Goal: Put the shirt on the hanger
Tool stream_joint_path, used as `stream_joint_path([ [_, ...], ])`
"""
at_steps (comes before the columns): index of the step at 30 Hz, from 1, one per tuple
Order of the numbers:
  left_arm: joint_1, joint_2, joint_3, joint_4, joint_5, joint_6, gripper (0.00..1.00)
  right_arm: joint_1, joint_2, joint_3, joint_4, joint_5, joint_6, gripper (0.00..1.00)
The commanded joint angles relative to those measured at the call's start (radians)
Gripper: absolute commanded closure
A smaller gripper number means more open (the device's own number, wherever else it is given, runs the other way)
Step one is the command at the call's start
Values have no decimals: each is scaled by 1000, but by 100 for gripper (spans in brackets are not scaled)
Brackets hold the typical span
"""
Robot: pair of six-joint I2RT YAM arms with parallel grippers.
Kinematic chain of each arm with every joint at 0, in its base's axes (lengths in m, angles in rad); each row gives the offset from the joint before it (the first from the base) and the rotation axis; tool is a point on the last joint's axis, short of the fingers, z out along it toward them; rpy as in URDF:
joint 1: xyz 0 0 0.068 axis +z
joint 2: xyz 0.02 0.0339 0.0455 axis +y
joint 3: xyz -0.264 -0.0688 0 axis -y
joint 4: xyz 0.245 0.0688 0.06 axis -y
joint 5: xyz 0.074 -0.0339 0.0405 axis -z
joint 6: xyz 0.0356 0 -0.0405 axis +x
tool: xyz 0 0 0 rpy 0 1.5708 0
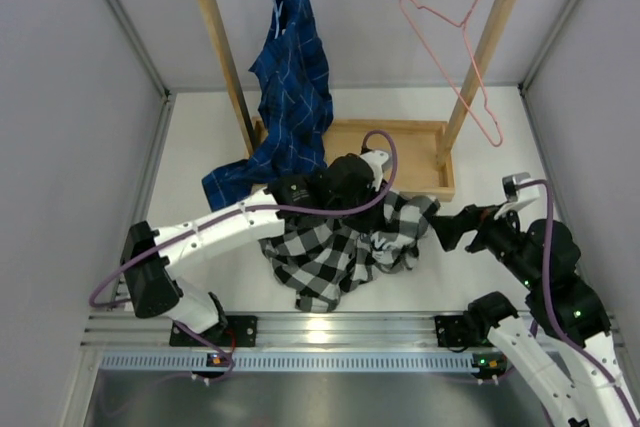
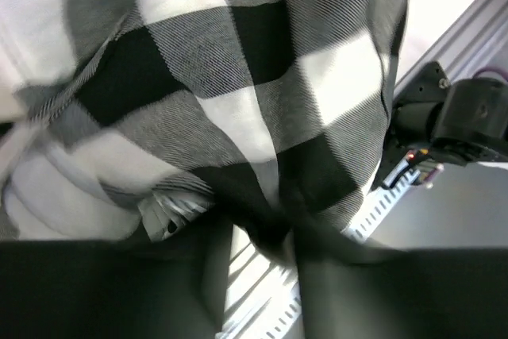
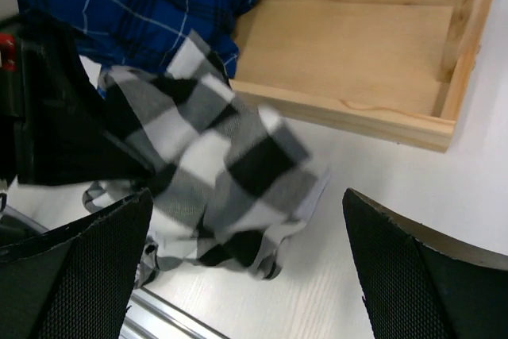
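Note:
The black-and-white check shirt (image 1: 335, 247) lies bunched on the table in front of the rack, with its upper part lifted. My left gripper (image 1: 372, 197) is slightly open around a fold of the shirt; in the left wrist view the cloth (image 2: 262, 93) is between the dark fingers (image 2: 290, 236) and hangs over the lens. My right gripper (image 1: 443, 230) is open and empty just right of the shirt. In the right wrist view (image 3: 246, 267) the shirt (image 3: 214, 172) lies between and beyond its fingers. The pink wire hanger (image 1: 455, 47) hangs bare on the wooden rail at the right.
A dark blue shirt (image 1: 292, 87) hangs from a light blue hanger on the rail's left end and drapes onto the table. The wooden rack's tray base (image 1: 410, 147) stands behind the check shirt and also shows in the right wrist view (image 3: 357, 61). Grey walls close in both sides.

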Motion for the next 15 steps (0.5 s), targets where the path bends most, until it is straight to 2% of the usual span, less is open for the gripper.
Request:
stream_joint_path([
  [1, -7, -71, -23, 124, 53, 35, 53, -13, -16, 72, 10, 82, -14, 0],
  [3, -7, -105, -70, 107, -47, 15, 23, -15, -36, 72, 10, 95, -6, 1],
  [4, -7, -129, -89, 93, -175, -12, 10, -13, -39, 71, 9, 93, -5, 1],
  [5, -7, -192, -124, 60, -249, -28, 3, -15, -40, 68, 10, 84, -8, 0],
  [7, -7, -269, -159, 17, -448, -75, 2, -15, -31, 54, 12, -7, -28, 1],
  [9, -5, -382, -218, -46, -533, -100, 2, -15, 13, 40, 12, -87, -55, 0],
  [11, -5, -468, -255, -89, -566, -132, 2, -13, 56, 28, 16, -189, -71, 1],
  [15, -5, -545, -369, -149, -503, -197, 2, -15, 180, -19, 78, -203, -42, 1],
])
